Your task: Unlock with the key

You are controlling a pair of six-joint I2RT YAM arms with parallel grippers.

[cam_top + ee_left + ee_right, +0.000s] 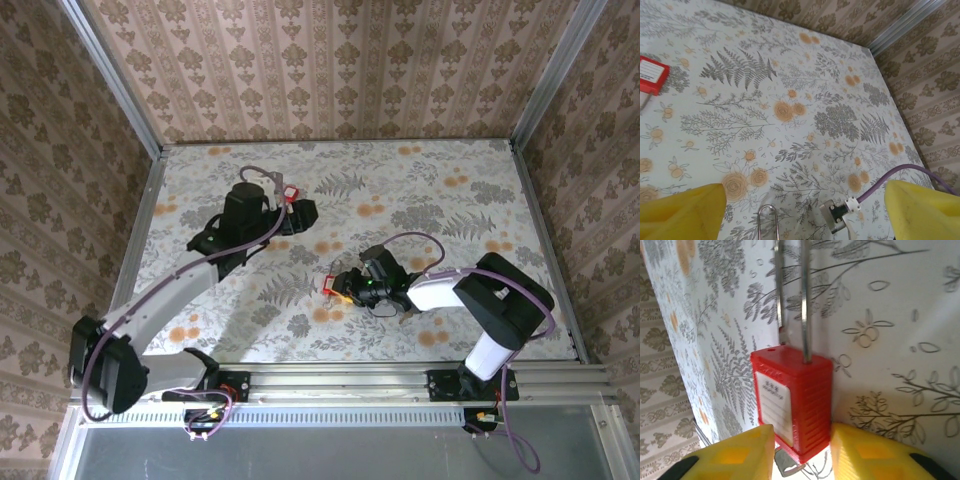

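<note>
My right fingers sit narrow, flanking the red padlock, can't tell if gripping. The key seems to poke out between them. My left fingers are wide. I'd pinch its head squarely, twist gently.

Looking like a lab-type robot test cell. Aluminium frame posts are boxing in a floral-covered table. Wallpaper panels are serving as walls. Two arms are sitting bolted to a slotted rail, cables trailing.

red padlock, near: white label, fine print unreadable | second red padlock, far left: label unreadable
</note>
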